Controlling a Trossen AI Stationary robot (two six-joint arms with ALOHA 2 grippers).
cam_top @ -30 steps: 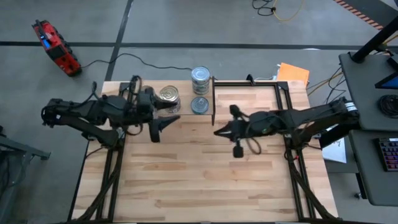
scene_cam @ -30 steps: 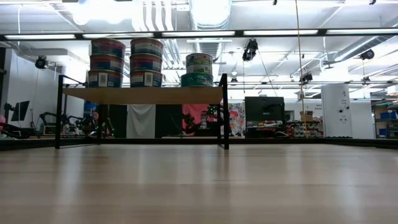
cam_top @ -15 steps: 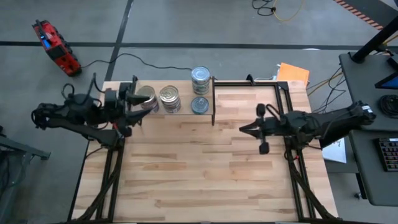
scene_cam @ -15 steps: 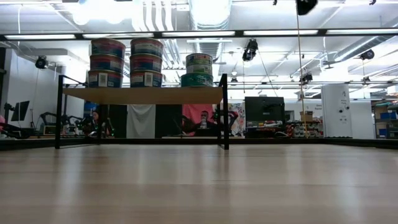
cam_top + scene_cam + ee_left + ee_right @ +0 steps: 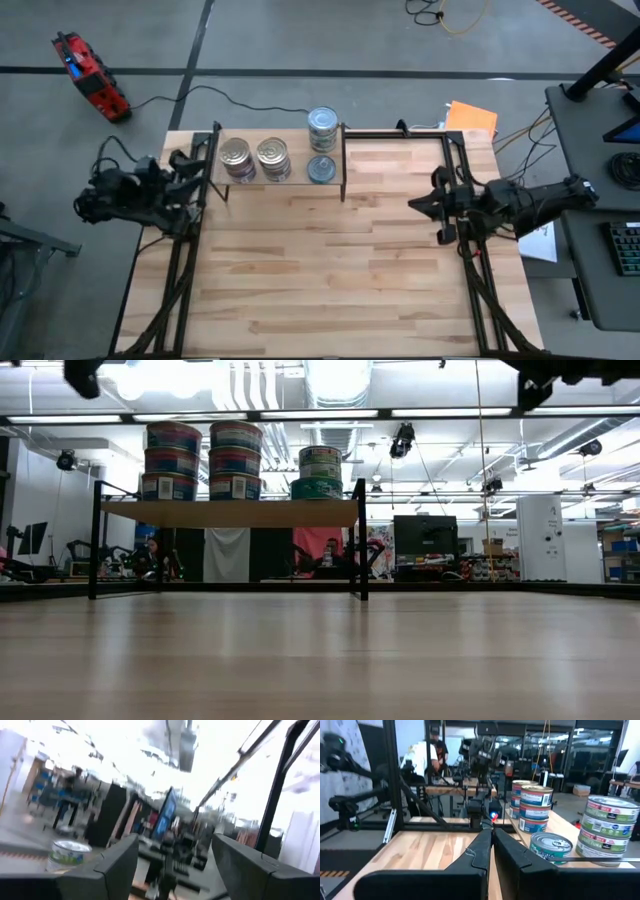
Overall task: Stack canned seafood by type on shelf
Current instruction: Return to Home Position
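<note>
On the light-wood shelf (image 5: 250, 513) along the table's far edge, every tin of seafood I can see from my station stands sorted. Two stacks of three blue-labelled tins (image 5: 173, 460) stand side by side toward the shelf's left end. A stack of green-labelled tuna tins (image 5: 610, 827) stands by the dark end panel (image 5: 343, 165). One flat teal tin (image 5: 549, 845) sits alone just beside that stack.

I see no tin on the butcher-block tabletop (image 5: 320, 270).

The left gripper (image 5: 175, 842) sits at the table's left edge, near the shelf's left end, its jaws spread wide with nothing between them. The right gripper (image 5: 490, 836) waits at the table's right edge, well apart from the shelf, its fingers pressed together and holding nothing.

By my reading, the stacking is finished or nearly so: like sits on like, and both arms are off the work. The one open question is the lone teal tin. I cannot tell from here whether it has a partner, so it may simply be a type of one. What remains, I judge, is parking both arms.
</note>
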